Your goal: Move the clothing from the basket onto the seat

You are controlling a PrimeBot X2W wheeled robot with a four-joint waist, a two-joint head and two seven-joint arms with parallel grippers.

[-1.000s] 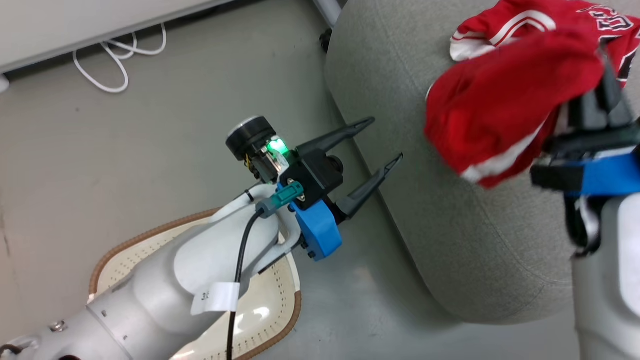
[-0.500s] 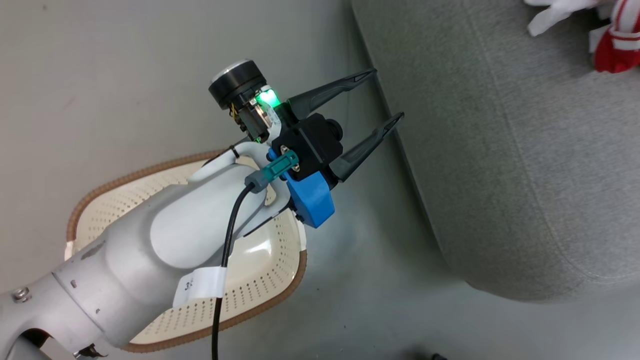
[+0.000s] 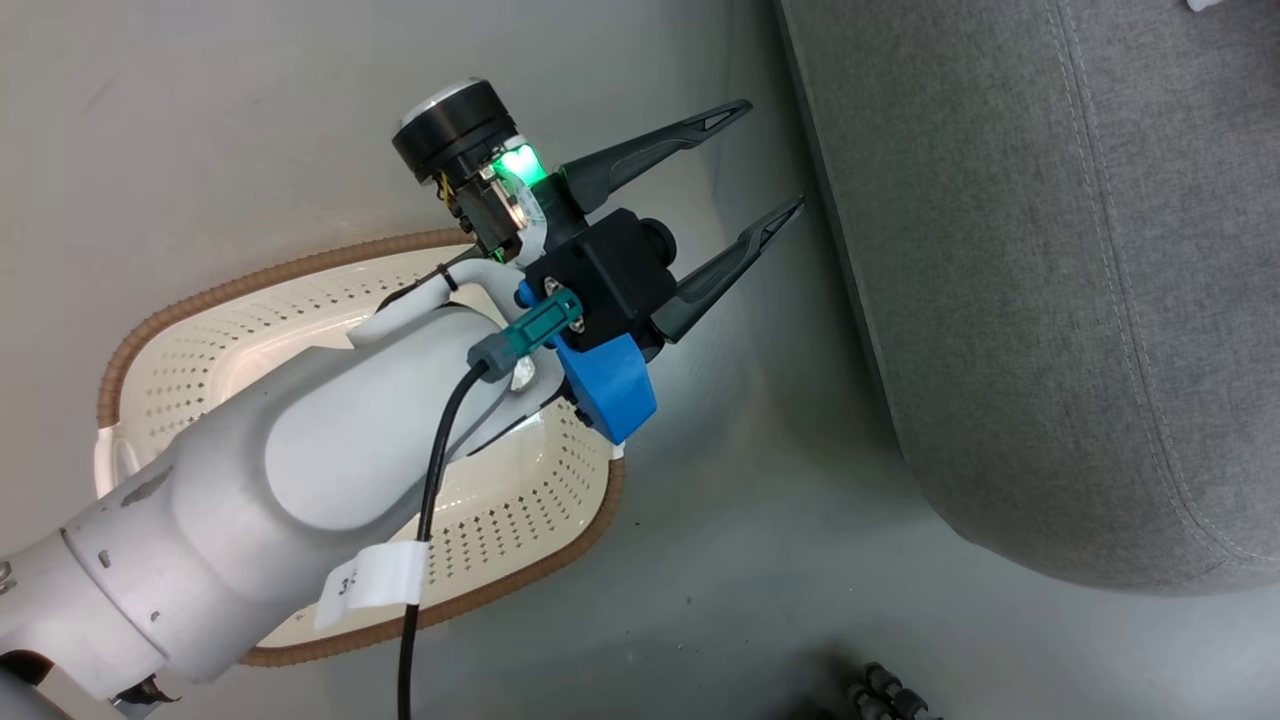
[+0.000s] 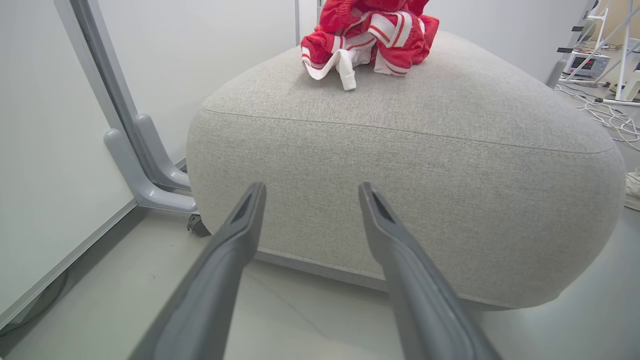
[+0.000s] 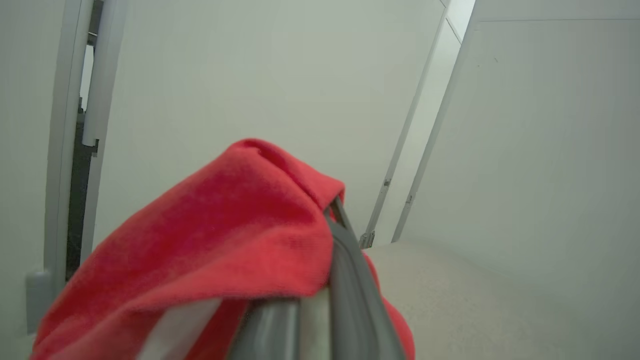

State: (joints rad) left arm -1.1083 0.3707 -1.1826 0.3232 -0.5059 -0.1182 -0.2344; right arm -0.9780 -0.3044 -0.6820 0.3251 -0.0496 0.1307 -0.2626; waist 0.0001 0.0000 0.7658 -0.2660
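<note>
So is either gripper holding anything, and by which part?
The right gripper is shut on a red garment, pinching a bunched fold; which part of the garment cannot be told. The left gripper is open and empty.

Grey floor (image 3: pixel 750 560), basket (image 3: pixel 250 330), seat (image 3: pixel 1050 300) (clothing (image 4: pixel 370 35) on top)

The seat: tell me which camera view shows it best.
The left wrist view: it takes in the seat nearly whole, with stitched seam, rounded front and a red-and-white jersey heaped on top. The head view gives one side and corner from above. The right wrist view faces a red garment caught in its fingers.
</note>
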